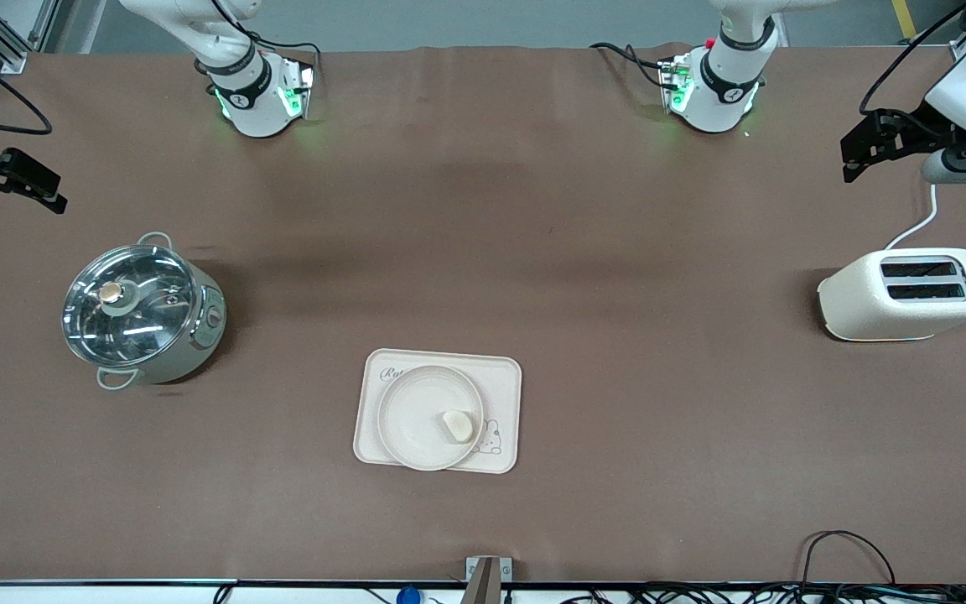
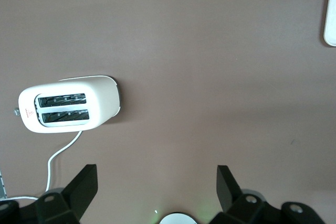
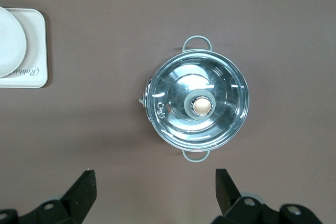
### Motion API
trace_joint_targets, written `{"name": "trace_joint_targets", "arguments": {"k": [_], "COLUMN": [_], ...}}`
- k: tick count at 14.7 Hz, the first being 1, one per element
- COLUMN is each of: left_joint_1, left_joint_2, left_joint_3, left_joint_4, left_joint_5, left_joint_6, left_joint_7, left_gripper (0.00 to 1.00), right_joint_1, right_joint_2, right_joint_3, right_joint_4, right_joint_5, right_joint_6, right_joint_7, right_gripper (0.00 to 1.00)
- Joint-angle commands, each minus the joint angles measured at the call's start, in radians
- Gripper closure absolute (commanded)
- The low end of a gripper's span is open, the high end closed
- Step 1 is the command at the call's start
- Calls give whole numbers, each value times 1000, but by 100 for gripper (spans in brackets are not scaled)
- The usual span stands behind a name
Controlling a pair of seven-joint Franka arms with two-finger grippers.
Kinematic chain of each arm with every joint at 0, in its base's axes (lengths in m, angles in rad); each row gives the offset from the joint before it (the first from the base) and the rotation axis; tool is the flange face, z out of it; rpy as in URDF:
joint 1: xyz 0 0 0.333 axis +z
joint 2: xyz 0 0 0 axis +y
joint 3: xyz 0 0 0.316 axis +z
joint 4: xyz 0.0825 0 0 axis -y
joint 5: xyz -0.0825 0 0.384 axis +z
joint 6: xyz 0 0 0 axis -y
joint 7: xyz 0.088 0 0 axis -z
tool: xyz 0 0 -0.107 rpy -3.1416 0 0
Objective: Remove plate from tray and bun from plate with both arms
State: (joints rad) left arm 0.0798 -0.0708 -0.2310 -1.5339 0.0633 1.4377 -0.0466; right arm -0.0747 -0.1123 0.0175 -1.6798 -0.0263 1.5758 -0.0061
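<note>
Cream round plate with pale bun sits untouched on rectangular tray; spread-fingered left gripper and right gripper must approach.

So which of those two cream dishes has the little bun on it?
The round plate. The bun lies on it, and the plate itself rests on the rectangular tray with the bunny drawing.

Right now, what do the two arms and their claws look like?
Both arms are white, with rounded segments, black joint rings and green-lit bases where black cables plug in. The left claw and right claw are black and angular, each with two flat wedge-shaped fingers.
</note>
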Motion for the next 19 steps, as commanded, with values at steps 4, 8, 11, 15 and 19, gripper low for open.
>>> {"name": "trace_joint_targets", "arguments": {"k": [4,8,11,15,19], "left_joint_1": [3,3,-2,3,5], "left_joint_2": [14,28,29,29,31], "left_joint_3": [-1,1,1,2,5], "left_joint_4": [29,31,29,29,26], "left_joint_5": [4,-5,-2,-3,3], "left_joint_6": [-5,-2,12,27,39], "left_joint_7": [-4,-2,-7,-7,-7], "left_gripper": [0,0,0,0,0], "right_joint_1": [-5,15,9,7,12], "right_joint_2": [-1,-3,-9,9,126], "right_joint_3": [21,24,18,16,18], "right_joint_4": [6,-35,-57,-66,-135], "right_joint_5": [-3,15,65,66,142], "right_joint_6": [-16,-10,-42,-100,85], "right_joint_7": [5,8,6,3,8], "right_gripper": [0,0,0,0,0]}}
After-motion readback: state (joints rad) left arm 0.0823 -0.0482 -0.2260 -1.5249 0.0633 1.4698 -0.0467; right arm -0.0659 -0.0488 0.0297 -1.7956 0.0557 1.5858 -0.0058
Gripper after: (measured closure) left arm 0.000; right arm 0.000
